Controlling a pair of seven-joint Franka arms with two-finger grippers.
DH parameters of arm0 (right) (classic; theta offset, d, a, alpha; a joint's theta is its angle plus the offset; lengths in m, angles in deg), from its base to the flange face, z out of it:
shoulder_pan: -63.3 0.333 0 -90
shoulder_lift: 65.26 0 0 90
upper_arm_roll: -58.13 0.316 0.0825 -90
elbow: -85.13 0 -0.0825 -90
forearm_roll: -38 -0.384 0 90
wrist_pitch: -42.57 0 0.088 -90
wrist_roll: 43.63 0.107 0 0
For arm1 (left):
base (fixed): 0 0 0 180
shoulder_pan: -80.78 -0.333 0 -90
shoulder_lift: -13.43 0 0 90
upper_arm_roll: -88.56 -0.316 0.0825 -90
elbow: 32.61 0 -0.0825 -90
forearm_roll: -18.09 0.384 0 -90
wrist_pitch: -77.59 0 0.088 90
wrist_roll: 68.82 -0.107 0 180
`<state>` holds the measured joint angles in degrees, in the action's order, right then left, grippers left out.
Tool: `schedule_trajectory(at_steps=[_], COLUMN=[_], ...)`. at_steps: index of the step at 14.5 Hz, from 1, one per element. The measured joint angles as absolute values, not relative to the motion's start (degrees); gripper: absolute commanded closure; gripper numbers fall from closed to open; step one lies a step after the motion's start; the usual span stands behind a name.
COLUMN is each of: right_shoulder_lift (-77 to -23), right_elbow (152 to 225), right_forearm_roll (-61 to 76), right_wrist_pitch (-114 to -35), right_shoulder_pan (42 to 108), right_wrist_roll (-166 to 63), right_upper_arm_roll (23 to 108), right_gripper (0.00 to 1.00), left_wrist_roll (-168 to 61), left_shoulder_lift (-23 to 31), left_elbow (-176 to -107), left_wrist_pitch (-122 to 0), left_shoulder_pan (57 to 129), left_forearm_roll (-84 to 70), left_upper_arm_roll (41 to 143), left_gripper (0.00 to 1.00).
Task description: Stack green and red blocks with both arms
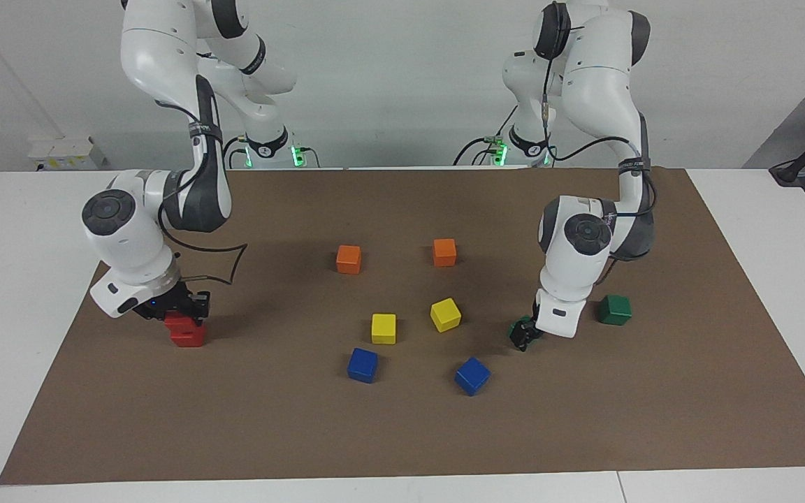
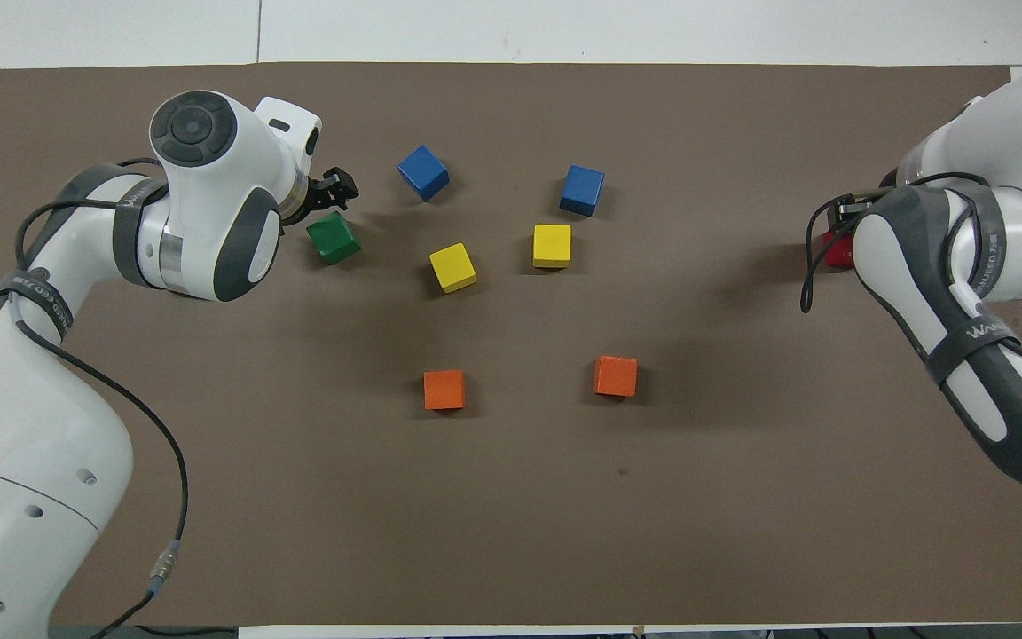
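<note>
The right gripper (image 1: 177, 313), clamped on a red block (image 1: 177, 321), is setting it on the other red block (image 1: 187, 337); next it must let go. The left gripper (image 1: 525, 334), fingers apart, is down at a green block (image 2: 333, 238), ready to close. The other green block (image 1: 614, 309) waits beside it.

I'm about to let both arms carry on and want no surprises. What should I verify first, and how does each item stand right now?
1. Right tool shut on the upper red block: ok.
2. Upper red block sitting squarely on the lower red block: cannot tell; it looks slightly offset.
3. Left tool open, down at the inner green block: ok.
4. Left tool's fingers on both sides of that block: cannot tell.
5. Outer green block uncovered, free as a base: ok.
6. Green stack built: not ok.
</note>
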<state>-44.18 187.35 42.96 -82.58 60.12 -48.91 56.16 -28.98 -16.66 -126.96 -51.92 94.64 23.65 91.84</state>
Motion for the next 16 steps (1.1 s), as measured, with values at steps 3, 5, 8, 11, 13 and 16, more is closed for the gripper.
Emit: schedule_trajectory(at_steps=[3,5,8,11,13,16], right_shoulder_lift=[-44.37,-44.37,-44.37,-44.37,-44.34,-44.35], right_elbow=[188.6,188.77,188.82,189.05,189.68,190.62], right_forearm_roll=[42.92,42.91,42.91,42.91,42.91,42.9], right_wrist_pitch=[-85.62,-86.42,-86.53,-86.85,-87.8,-89.55], right_shoulder_pan=[59.4,59.4,59.42,59.42,59.4,59.39], right_wrist_roll=[-48.94,-47.29,-46.01,-45.98,-45.97,-45.96], right_upper_arm_roll=[56.15,56.33,56.68,56.67,56.63,56.61], right_gripper=[1.0,1.0,1.0,1.0,1.0,1.0], left_wrist_roll=[-27.14,-26.11,-24.52,-23.72,-23.72,-25.14], left_shoulder_lift=[-16.38,-16.03,-15.58,-15.54,-15.36,-14.76], left_elbow=[-127.35,-128.37,-131.44,-132.05,-132.05,-130.99], left_wrist_pitch=[-52.11,-53.09,-56.48,-57.03,-56.98,-53.36], left_shoulder_pan=[94.85,95.25,95.85,96.16,96.16,96.14], left_forearm_roll=[23.65,23.65,23.65,23.65,23.65,24.7], left_upper_arm_roll=[92.24,92.32,92.44,92.43,92.41,92.26], left_gripper=[0.0,0.0,0.0,1.0,1.0,1.0])
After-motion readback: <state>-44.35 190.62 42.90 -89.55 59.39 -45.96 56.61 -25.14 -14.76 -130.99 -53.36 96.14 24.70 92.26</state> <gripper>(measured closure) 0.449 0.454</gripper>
